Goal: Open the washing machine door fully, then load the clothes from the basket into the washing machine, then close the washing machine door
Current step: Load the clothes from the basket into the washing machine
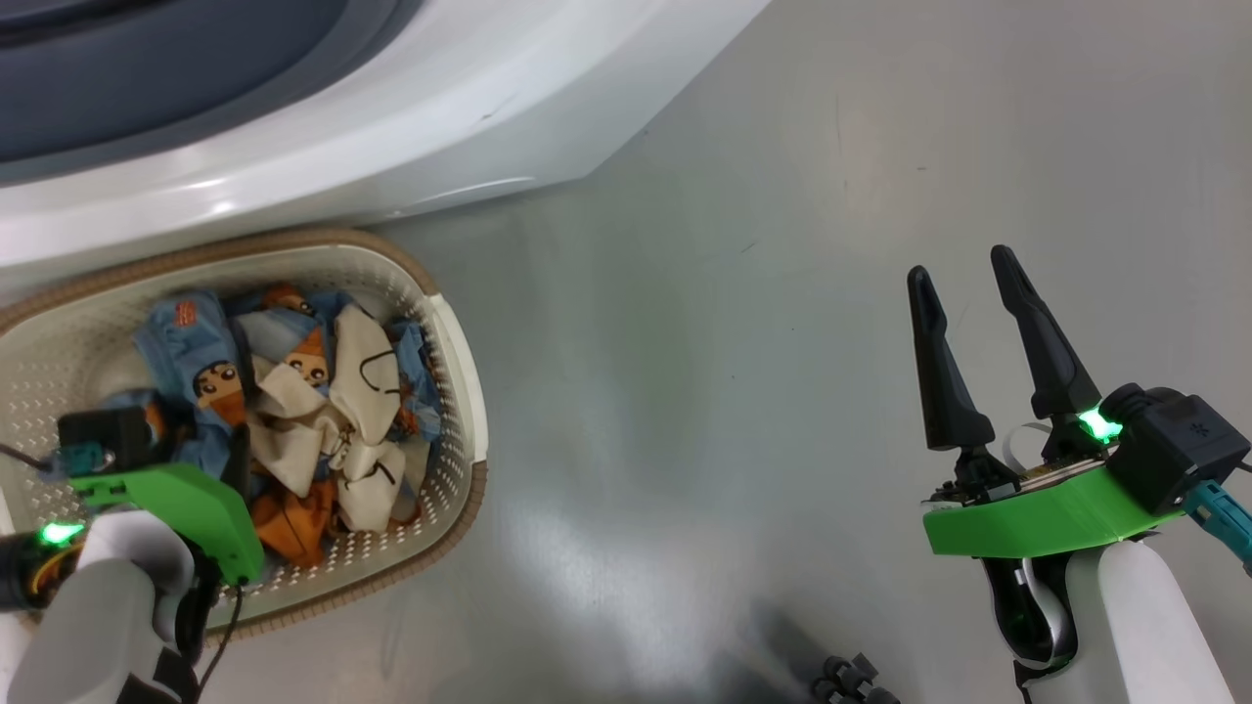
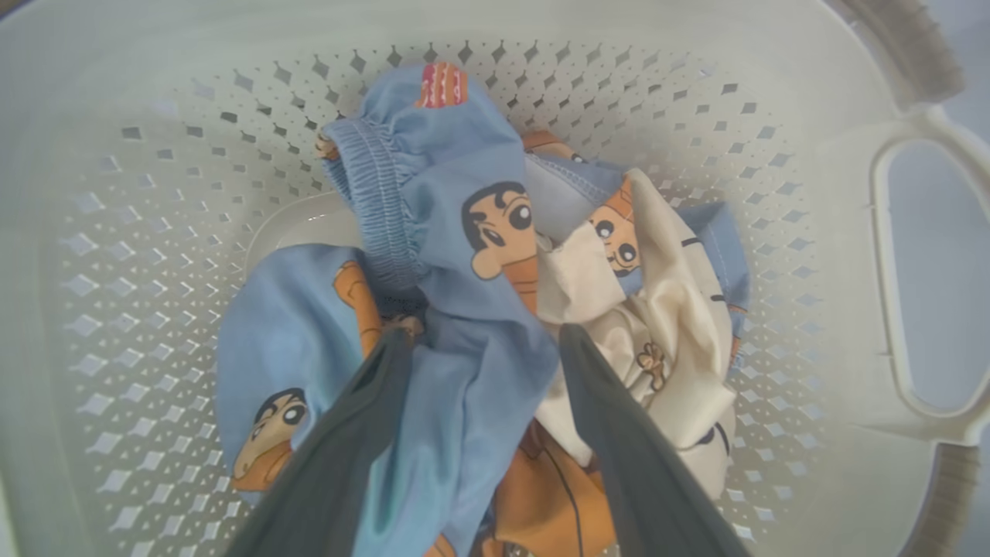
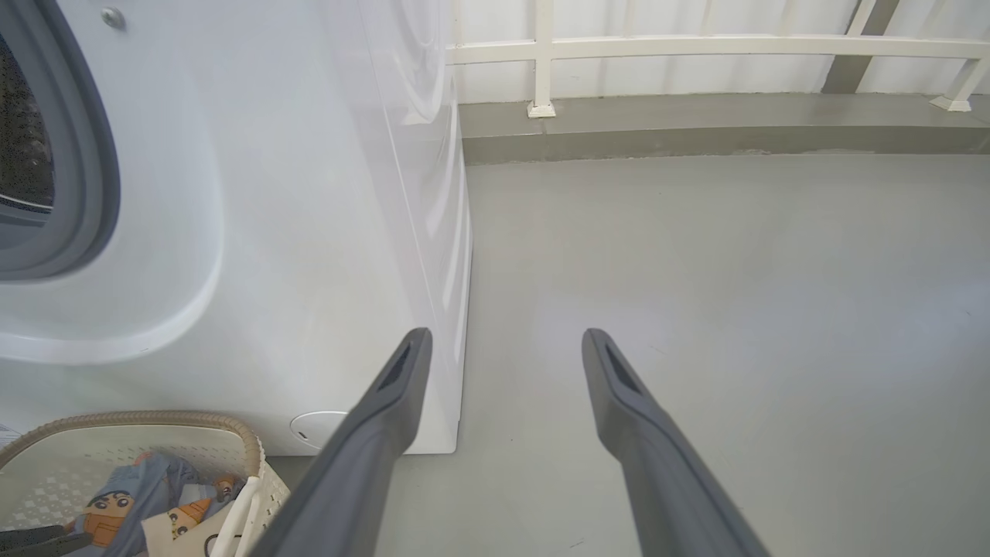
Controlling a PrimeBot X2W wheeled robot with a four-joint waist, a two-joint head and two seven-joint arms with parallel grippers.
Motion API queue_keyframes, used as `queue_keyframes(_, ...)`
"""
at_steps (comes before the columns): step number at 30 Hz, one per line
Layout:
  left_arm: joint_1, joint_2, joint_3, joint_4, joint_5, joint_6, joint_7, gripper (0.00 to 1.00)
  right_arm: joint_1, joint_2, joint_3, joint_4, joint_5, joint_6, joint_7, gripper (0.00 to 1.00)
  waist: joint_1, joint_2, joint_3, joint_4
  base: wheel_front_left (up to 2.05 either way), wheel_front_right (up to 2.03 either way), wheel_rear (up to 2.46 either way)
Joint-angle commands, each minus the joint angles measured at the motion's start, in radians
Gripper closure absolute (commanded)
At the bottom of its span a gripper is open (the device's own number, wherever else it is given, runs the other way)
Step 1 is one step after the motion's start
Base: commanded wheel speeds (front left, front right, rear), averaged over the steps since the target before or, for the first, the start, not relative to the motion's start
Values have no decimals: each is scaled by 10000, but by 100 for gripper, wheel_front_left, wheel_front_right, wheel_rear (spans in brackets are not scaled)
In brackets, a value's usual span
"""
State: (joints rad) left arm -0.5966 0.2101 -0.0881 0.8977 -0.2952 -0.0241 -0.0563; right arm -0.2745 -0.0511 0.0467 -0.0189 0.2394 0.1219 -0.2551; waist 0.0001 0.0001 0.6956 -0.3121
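The cream basket stands on the floor against the white washing machine, whose grey gasket shows at the top left. The clothes, light blue, cream and orange with cartoon figures, lie heaped in the basket. My left gripper reaches down into the basket, open, its fingers either side of a fold of light blue garment. My right gripper hovers open and empty over bare floor, well right of the basket. The washing machine door is out of view.
Grey floor stretches between the basket and my right arm. In the right wrist view, the machine's front corner is just left of my right gripper. A low kerb and white railing run along the far side.
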Motion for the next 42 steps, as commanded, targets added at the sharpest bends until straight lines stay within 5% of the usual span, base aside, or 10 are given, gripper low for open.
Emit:
queue_keyframes(1, -24, 331, 203, -25, 155, 90, -105, 0, 37, -4, 155, -247, 68, 88, -67, 0, -1, -1, 56, 13, 0, 0, 0)
queue_keyframes(25, -2040, 683, -532, 2384, 691, 631, -501, 0, -147, -3, 185, -492, 227, 88, -67, 0, -1, -1, 1176, 13, 0, 0, 0)
queue_keyframes(28, -2257, 677, -695, 2652, 785, 691, -610, 55, -170, -28, 178, -508, 262, 88, -67, 0, -1, -1, 1272, 40, 0, 0, 0)
queue_keyframes(30, -2340, 658, -779, 2788, 833, 729, -679, 100, -176, -42, 163, -503, 267, 88, -67, 0, -1, -1, 1275, 64, 0, 0, 0)
queue_keyframes(42, -2252, 257, -844, 3084, 639, 831, -1601, 100, -185, -177, 87, -351, 174, 88, -67, 0, -1, -1, 667, 501, 0, 0, 0)
